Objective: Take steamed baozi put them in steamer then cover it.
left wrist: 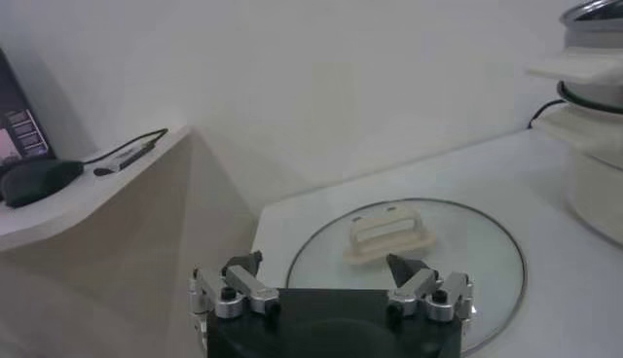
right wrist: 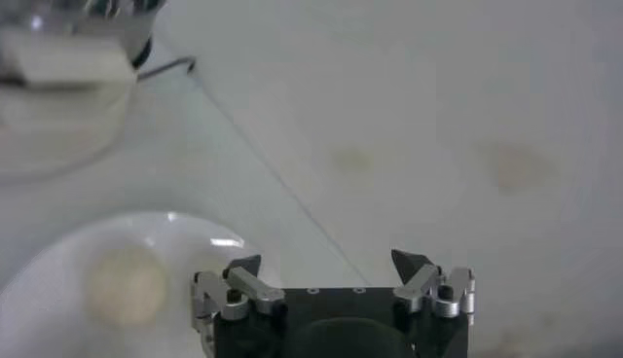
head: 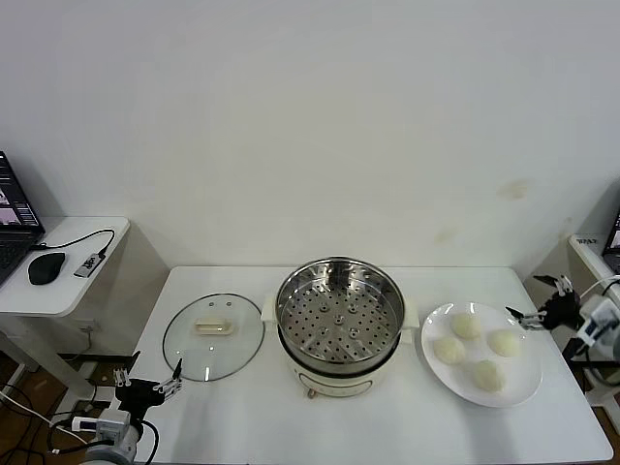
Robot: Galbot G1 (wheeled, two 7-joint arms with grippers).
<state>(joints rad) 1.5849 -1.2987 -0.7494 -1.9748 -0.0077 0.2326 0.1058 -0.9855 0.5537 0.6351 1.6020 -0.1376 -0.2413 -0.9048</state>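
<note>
Beside the steamer [head: 340, 312], the cover [head: 213, 335] is flanked by the spread-jawed left gripper [head: 148, 380] and the plated steamed baozi [head: 477, 348] by the spread-jawed right gripper [head: 541, 301].

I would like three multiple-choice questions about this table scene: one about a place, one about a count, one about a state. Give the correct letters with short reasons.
1. Where does the glass lid lie?
A. on the steamer
B. flat on the table, on the steamer's left
C. on the plate

2. How many baozi are on the white plate?
A. two
B. four
C. six

3. What is the state of the steamer?
A. uncovered, tray empty
B. covered
C. full of buns

Answers:
1 B: the lid rests on the table between the steamer and the open left gripper.
2 B: four buns show on the plate.
3 A: the perforated tray is bare.
</note>
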